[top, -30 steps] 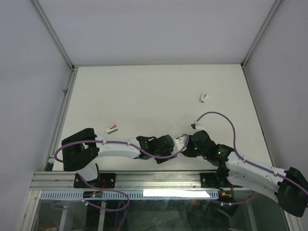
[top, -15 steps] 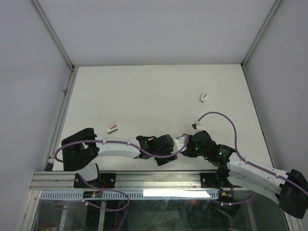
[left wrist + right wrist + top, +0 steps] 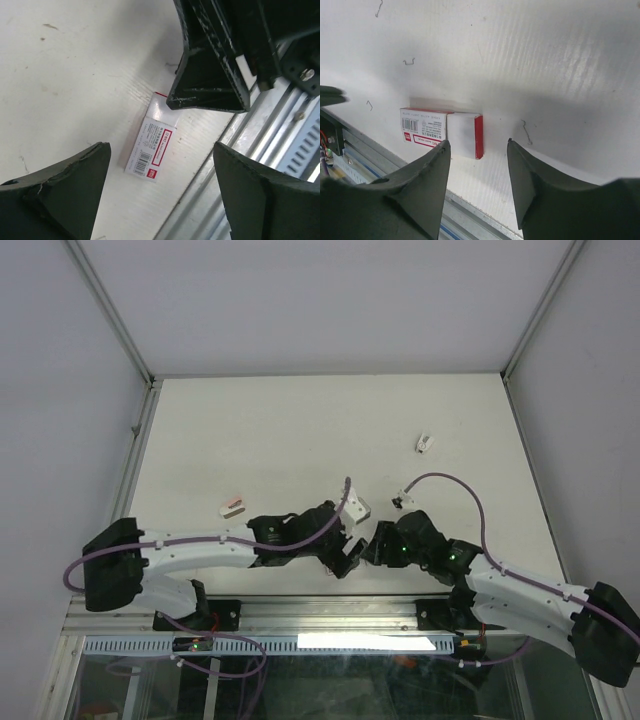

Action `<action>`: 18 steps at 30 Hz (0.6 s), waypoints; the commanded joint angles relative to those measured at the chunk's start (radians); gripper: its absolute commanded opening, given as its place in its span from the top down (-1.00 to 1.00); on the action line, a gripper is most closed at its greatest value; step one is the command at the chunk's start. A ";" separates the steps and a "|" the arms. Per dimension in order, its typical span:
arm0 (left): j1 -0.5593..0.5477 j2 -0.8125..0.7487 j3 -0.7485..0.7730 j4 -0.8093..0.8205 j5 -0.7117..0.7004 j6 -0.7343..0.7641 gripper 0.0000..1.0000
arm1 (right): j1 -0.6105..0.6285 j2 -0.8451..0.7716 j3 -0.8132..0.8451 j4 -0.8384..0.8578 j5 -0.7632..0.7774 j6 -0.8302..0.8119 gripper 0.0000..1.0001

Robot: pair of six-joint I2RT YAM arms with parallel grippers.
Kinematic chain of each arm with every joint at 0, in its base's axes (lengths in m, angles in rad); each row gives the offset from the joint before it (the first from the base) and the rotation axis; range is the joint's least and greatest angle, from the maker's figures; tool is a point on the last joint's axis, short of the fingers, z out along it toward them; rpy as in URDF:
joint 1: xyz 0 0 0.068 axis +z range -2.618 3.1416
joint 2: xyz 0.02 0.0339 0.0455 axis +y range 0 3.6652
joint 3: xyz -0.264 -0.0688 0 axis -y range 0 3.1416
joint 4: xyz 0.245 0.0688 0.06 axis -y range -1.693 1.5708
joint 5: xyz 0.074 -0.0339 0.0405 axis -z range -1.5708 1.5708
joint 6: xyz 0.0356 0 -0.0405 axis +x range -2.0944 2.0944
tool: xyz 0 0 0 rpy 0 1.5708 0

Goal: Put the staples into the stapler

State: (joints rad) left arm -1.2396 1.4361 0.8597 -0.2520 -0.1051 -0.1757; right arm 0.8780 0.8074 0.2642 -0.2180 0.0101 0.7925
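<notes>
The staples box (image 3: 152,150), white with a red label, lies flat on the table close to the near metal rail. It also shows in the right wrist view (image 3: 440,130), its red end towards my fingers. My left gripper (image 3: 160,147) is open and hangs above the box, one finger on each side, not touching it. My right gripper (image 3: 477,142) is open just short of the box's red end. In the top view both grippers, left (image 3: 343,558) and right (image 3: 372,545), meet at the near edge and hide the box. I cannot pick out a stapler with certainty.
A small pink oblong object (image 3: 232,506) lies at the left and a small white one (image 3: 427,443) at the back right. The metal rail (image 3: 280,150) runs along the near edge. Bent loose staples (image 3: 409,62) lie on the table.
My left arm has stretched out and its wrist has turned, bringing the gripper over the box. My right gripper has shifted slightly left towards it.
</notes>
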 commanded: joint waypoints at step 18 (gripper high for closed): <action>0.075 -0.226 -0.335 0.244 0.069 -0.685 -0.60 | 0.003 0.133 -0.029 0.203 -0.096 0.040 -0.10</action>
State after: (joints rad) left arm -1.1820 1.1763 0.5266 -0.1455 -0.0975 -0.8310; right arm 0.8780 0.9287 0.2462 -0.0509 -0.0803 0.8192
